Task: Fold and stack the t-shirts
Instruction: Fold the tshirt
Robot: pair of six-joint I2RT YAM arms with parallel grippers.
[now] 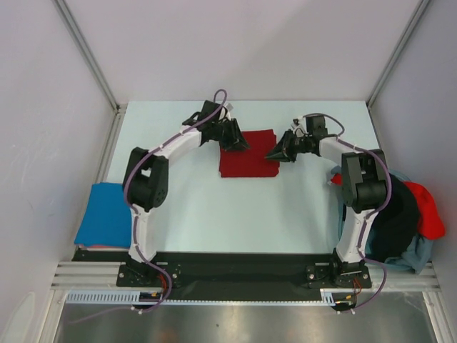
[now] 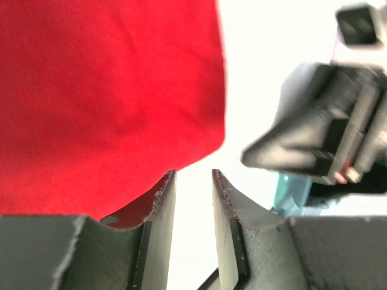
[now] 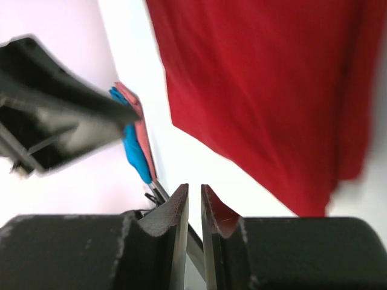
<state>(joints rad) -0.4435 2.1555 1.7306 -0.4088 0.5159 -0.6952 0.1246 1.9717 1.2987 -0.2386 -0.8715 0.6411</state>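
A dark red t-shirt [image 1: 248, 153] lies folded into a rectangle in the middle of the table, and it fills part of the left wrist view [image 2: 109, 90] and the right wrist view [image 3: 272, 90]. My left gripper [image 1: 241, 145] hangs over its left edge, open, with only bare table between the fingertips [image 2: 193, 175]. At the shirt's right edge my right gripper [image 1: 273, 155] has its jaws a narrow slit apart, with nothing in them [image 3: 195, 188]. A bright blue t-shirt [image 1: 107, 214] lies folded at the near left. Black [image 1: 400, 211], brighter red [image 1: 428, 211] and pale grey-blue [image 1: 418, 254] t-shirts are heaped at the right.
The blue shirt rests on a pinkish cloth layer [image 3: 142, 130] at the table's left edge. White walls with metal frame rails [image 1: 86, 53] close in the table on three sides. Both arm bases stand on the black strip [image 1: 243, 268] at the near edge.
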